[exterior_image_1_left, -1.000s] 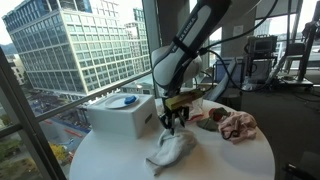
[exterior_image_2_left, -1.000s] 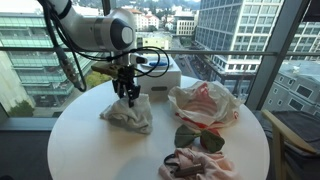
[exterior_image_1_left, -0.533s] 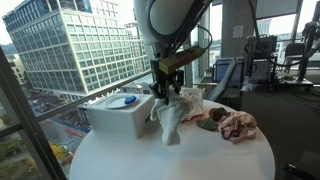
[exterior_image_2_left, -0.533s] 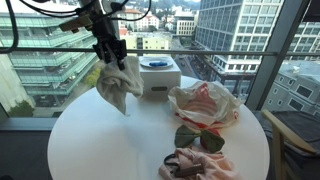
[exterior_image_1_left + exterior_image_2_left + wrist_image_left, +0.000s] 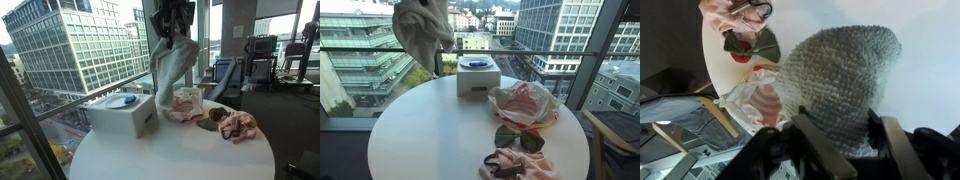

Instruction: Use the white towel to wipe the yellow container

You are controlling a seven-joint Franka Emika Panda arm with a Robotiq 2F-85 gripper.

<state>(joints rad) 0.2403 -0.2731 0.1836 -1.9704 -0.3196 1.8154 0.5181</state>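
Note:
My gripper (image 5: 172, 14) is shut on the whitish-grey knitted towel (image 5: 175, 60) and holds it high above the round white table (image 5: 170, 158). The towel hangs free in both exterior views (image 5: 420, 35). In the wrist view the towel (image 5: 835, 80) fills the space between my gripper's (image 5: 845, 140) fingers. No yellow container shows in any view. A white box (image 5: 122, 117) with a blue object on top (image 5: 124, 101) stands on the table at the window side, below and beside the towel; it also shows in an exterior view (image 5: 478, 78).
A crumpled plastic bag with reddish contents (image 5: 525, 103) lies by the box. A dark green and red object (image 5: 520, 138) and a pink cloth (image 5: 520, 165) lie near the table edge. Window glass stands behind the table.
My gripper has lifted the towel from the table surface straight up, well above the white box. The other things have not moved.

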